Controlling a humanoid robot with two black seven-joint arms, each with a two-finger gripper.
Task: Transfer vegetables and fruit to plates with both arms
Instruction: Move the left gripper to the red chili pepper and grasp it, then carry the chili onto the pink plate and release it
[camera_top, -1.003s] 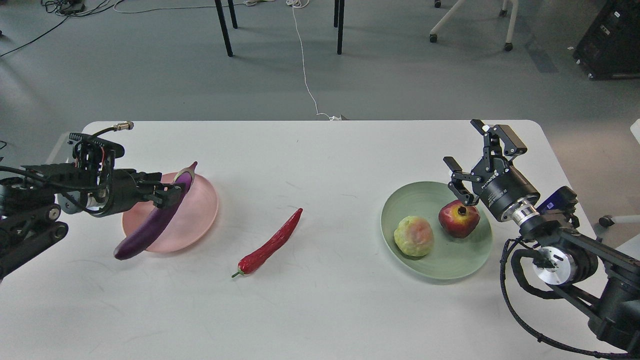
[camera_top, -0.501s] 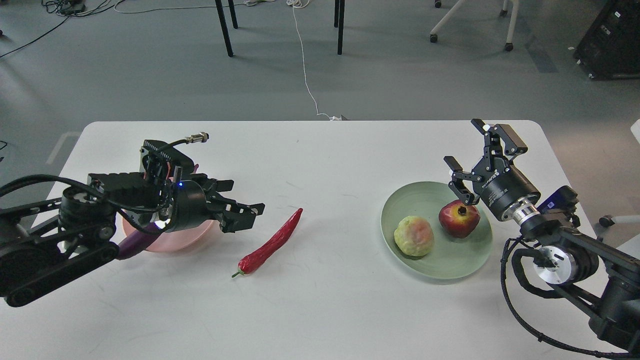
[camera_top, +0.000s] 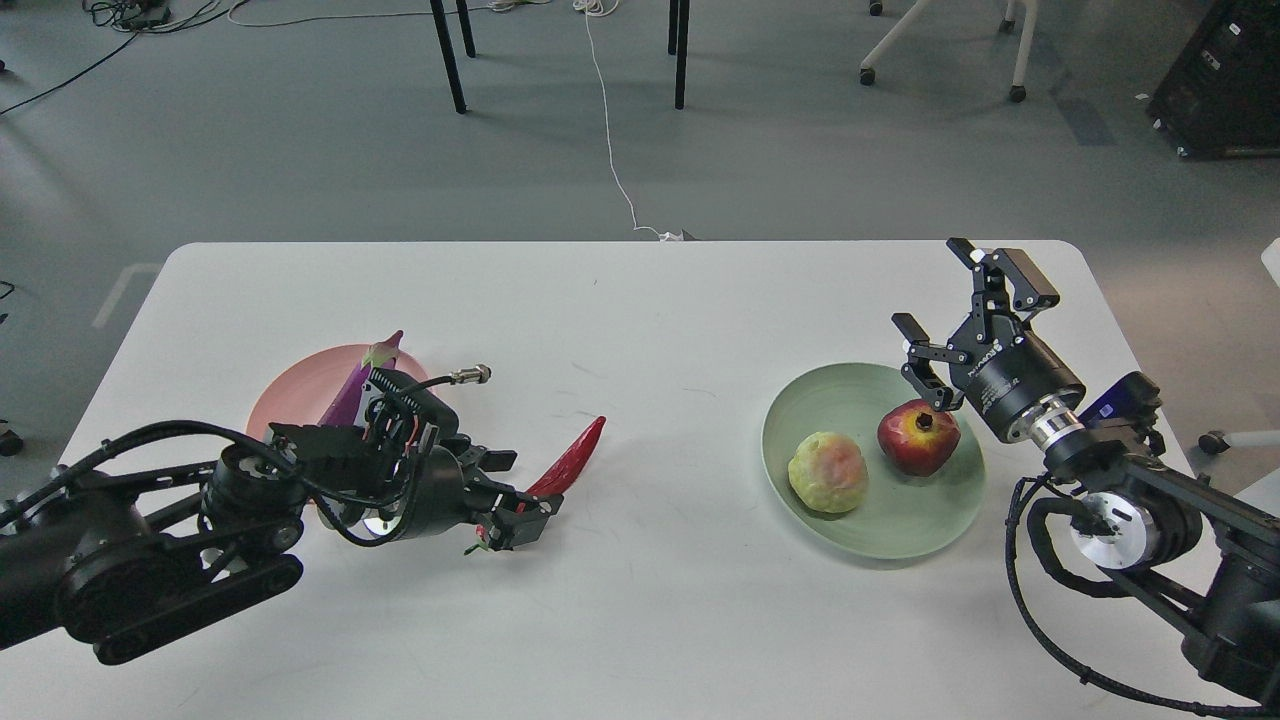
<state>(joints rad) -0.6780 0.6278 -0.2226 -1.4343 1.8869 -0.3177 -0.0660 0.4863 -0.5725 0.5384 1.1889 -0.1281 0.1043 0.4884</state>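
Chili pickup is the step in hand, by my read. Left gripper (camera_top: 510, 495) is low over the white table (camera_top: 640, 300), fingers spread apart and straddling the stem end of the red chili pepper (camera_top: 570, 462). Nothing clamped as far as I can see; whether a pad is already touching the pepper I can't tell, since the gripper body hides the lower half.

Chili lies on bare tabletop between the two plates, nearer the pink plate (camera_top: 290, 385), tip pointing up-right, green stem peeking out under the fingers.

Eggplant (camera_top: 352, 390) is on the pink plate, mostly hidden behind the left arm; only its upper end and stem tip show.

Right side looks done: pomegranate (camera_top: 918, 436) and the pale yellow-green fruit (camera_top: 827, 472) both sit inside the pale green plate (camera_top: 870, 530), just beside each other. Right gripper (camera_top: 965, 320) hangs above the plate's far edge, spread wide, holding nothing.

So three of four items are plated, chili is last.

Next move, as I judge it:
- close across the chili's width near the thick stem end
- it's thin and curved, so a shallow pinch may let it roll or pivot out
- lift clear of the table, carry left, and set it down next to the eggplant, not on it
- watch the plate rim on the way in
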